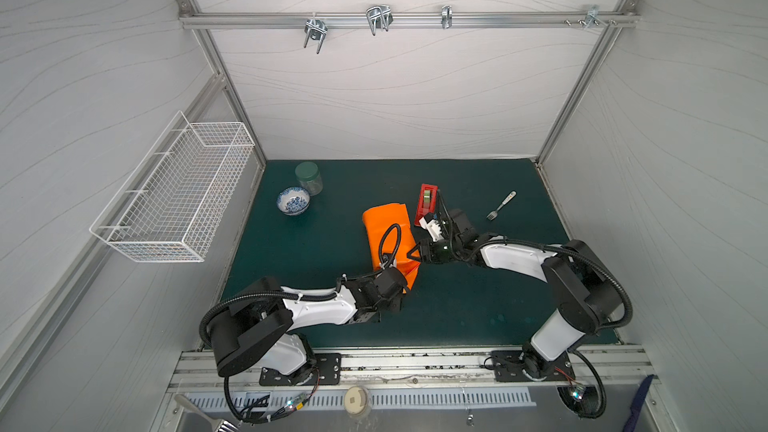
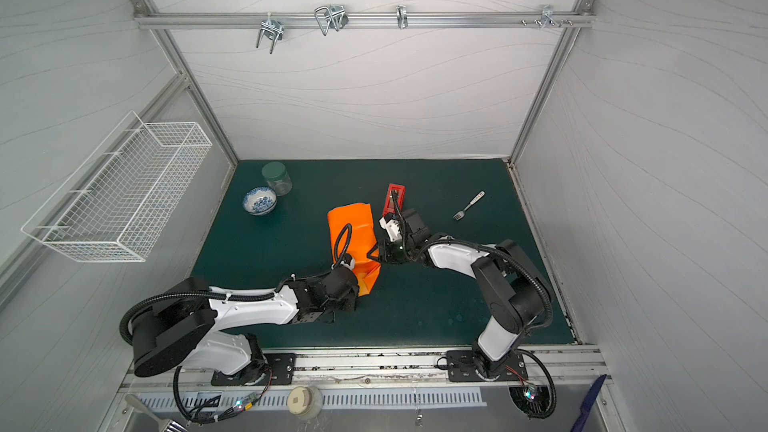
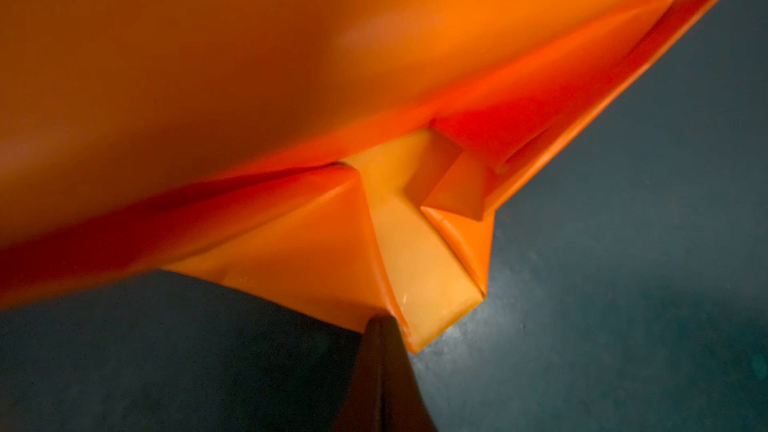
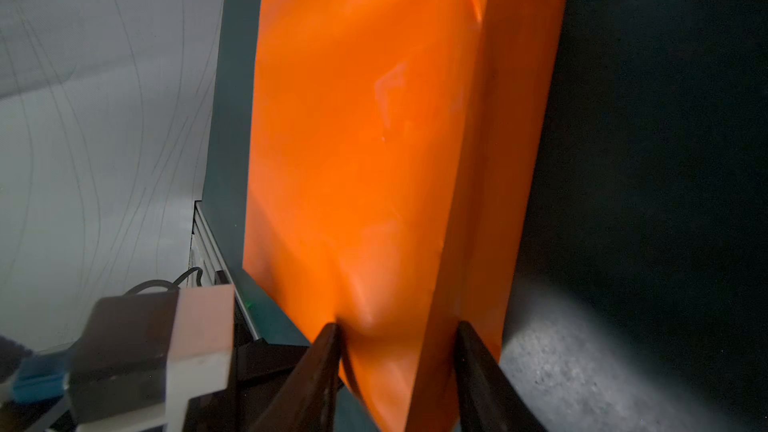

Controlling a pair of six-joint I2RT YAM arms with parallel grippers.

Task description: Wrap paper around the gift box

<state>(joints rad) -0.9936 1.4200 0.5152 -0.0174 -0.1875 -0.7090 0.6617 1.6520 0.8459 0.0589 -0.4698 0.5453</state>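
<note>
The orange paper [image 1: 384, 226] [image 2: 351, 222] is folded around the gift box, which is hidden inside it. The parcel lies mid-mat, with its near end raised. My right gripper [image 1: 417, 253] [image 2: 376, 253] reaches in from the right. In the right wrist view it [image 4: 397, 326] is shut across the thickness of the wrapped parcel [image 4: 374, 118]. My left gripper [image 3: 382, 320] is shut, its tips pinching the edge of the folded end flap [image 3: 419, 268] at the parcel's near end. In both top views its fingers are hidden under the left wrist.
A red tape dispenser [image 1: 426, 203] [image 2: 392, 201] stands just behind the right wrist. A fork [image 1: 500, 205] lies to the right on the mat. A blue-patterned bowl [image 1: 293, 201] and a green-lidded jar [image 1: 309, 176] sit back left. A wire basket [image 1: 174, 193] hangs on the left wall.
</note>
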